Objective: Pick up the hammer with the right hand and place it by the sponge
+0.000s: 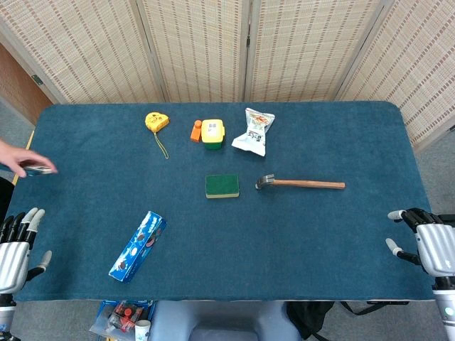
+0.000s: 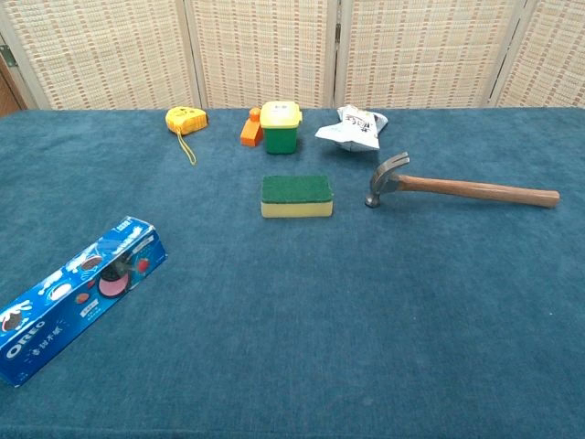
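Note:
The hammer lies flat on the blue table, metal head toward the middle, wooden handle pointing right. Just left of its head, a small gap away, sits the green-topped yellow sponge. My right hand hovers over the table's right front edge, fingers apart and holding nothing, well away from the hammer. My left hand hovers over the left front edge, fingers spread and empty. The chest view shows neither hand.
A blue Oreo box lies front left. At the back are a yellow tape measure, a yellow-green container with an orange piece, and a white snack bag. A person's hand reaches in at the left edge.

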Available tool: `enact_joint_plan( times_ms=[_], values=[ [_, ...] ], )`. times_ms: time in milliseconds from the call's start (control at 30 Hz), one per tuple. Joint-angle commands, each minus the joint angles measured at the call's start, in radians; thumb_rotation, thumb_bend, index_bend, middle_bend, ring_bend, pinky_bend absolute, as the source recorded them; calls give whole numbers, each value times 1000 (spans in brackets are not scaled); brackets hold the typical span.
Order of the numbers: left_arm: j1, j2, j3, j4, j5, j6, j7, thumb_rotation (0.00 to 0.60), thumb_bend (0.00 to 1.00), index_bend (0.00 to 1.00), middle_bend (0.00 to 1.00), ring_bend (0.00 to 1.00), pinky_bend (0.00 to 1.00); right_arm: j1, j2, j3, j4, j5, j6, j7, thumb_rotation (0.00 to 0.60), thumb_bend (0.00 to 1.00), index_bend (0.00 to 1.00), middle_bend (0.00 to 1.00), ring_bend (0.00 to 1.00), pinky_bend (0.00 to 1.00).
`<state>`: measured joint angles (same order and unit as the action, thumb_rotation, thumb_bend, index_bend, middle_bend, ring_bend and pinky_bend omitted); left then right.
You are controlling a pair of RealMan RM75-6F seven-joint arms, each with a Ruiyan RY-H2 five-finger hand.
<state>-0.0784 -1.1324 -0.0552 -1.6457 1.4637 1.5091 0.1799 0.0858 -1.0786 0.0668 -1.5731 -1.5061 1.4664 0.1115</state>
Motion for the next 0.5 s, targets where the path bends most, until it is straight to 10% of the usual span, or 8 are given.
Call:
enact_joint_plan(
  times_ms=[33, 500],
  values=[
    [1, 0, 1, 1, 0, -1, 0, 600, 324, 3, 0, 51, 0, -1, 1, -1, -3, -2, 1, -2, 600, 225, 365, 410, 272, 317],
    [3, -1, 2, 9, 3, 2, -12, 600, 325, 3, 0, 51, 0, 56, 27, 19, -49, -5, -65, -28, 600, 225, 339, 406, 272, 318]
  ],
)
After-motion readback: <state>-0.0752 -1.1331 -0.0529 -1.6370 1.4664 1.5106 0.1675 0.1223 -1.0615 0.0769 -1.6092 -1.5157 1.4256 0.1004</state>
